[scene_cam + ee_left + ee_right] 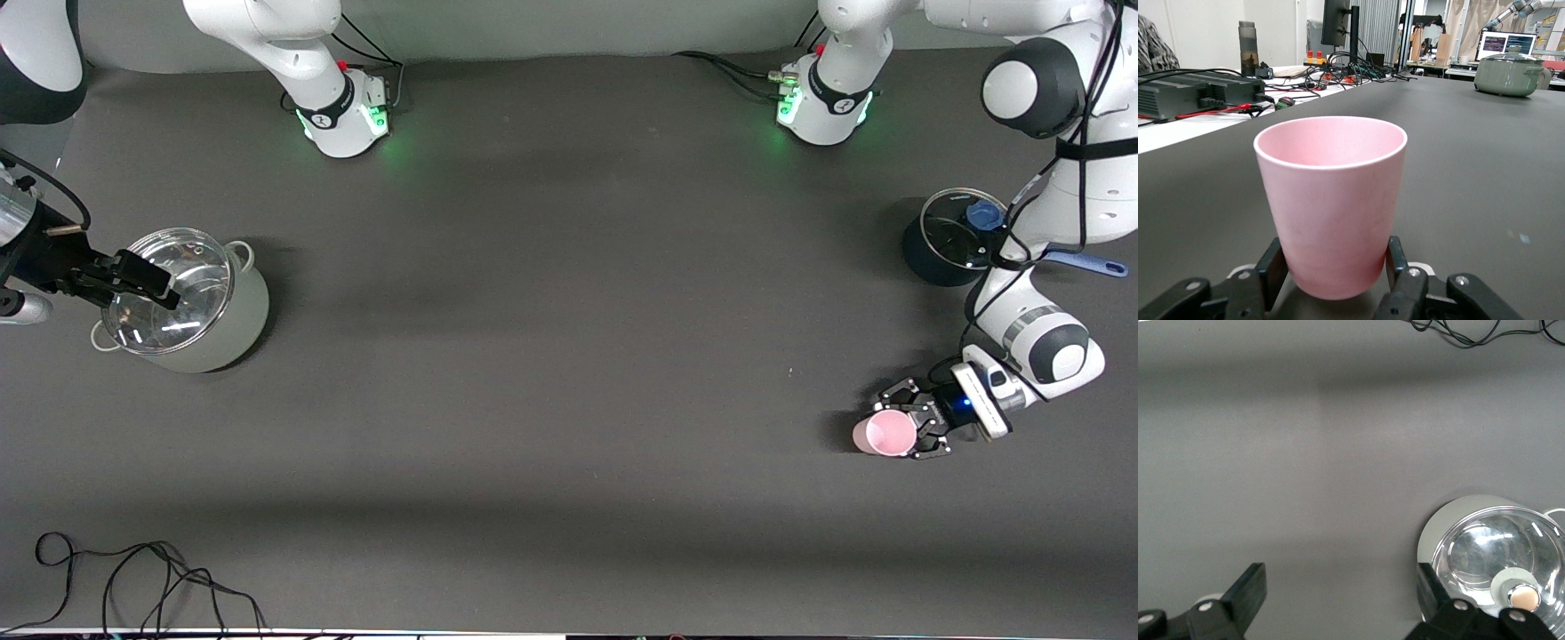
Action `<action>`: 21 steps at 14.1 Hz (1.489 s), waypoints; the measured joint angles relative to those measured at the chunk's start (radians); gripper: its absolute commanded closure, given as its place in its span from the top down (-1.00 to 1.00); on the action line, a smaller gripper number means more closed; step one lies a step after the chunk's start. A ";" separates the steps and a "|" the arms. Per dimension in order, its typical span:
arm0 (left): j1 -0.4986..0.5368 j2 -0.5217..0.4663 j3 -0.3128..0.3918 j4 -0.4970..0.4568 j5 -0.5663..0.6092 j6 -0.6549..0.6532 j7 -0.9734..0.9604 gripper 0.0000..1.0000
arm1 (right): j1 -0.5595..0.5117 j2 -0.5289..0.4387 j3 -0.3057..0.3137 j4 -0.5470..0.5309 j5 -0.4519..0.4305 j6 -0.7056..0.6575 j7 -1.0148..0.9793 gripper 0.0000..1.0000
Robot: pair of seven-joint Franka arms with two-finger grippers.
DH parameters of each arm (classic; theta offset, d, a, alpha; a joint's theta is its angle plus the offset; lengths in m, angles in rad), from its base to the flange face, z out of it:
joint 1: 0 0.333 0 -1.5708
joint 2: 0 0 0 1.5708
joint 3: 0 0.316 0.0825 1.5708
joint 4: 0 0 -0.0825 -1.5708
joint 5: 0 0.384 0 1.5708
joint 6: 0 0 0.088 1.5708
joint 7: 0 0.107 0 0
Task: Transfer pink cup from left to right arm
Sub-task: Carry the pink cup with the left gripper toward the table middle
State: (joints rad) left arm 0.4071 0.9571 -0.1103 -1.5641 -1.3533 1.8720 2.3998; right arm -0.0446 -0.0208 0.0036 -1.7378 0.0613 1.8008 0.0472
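Down at the left arm's end of the table, the left gripper (909,425) is clamped on the pink cup (885,433), its skeletal fingers (1271,270) pressing the lower wall from both sides. The cup stands upright between them, mouth up, on the dark table (551,356). The right gripper (147,277) hangs above the glass lid (169,289) of a pale green pot (213,333) at the right arm's end, its flat fingers (1248,590) spread wide apart and holding nothing. A dark pot (942,240) with a blue handle sits beside the left arm.
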 measured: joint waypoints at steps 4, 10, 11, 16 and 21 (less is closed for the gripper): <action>-0.026 -0.137 -0.123 -0.103 -0.010 0.157 -0.099 -0.20 | 0.000 0.000 0.000 0.000 0.000 0.000 0.000 0.99; -0.042 -0.333 -0.302 -0.252 -0.023 0.234 -0.270 -0.22 | 0.000 -0.005 0.000 0.000 0.003 -0.023 0.108 0.99; -0.042 -0.347 -0.344 -0.270 -0.040 0.273 -0.279 -0.22 | 0.000 -0.007 0.000 0.000 0.015 -0.037 0.169 0.99; -0.045 -0.380 -0.596 -0.307 -0.125 0.514 -0.292 -0.18 | 0.001 -0.019 0.001 0.025 0.074 -0.153 0.514 0.99; -0.045 -0.509 -0.800 -0.365 -0.164 0.690 -0.316 -0.18 | 0.024 -0.019 0.040 0.040 0.097 -0.273 0.827 0.99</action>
State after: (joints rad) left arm 0.3617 0.4485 -0.9106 -1.9292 -1.5174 2.5617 2.0840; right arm -0.0207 -0.0400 0.0432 -1.6975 0.1579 1.5283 0.8746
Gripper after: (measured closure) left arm 0.357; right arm 0.004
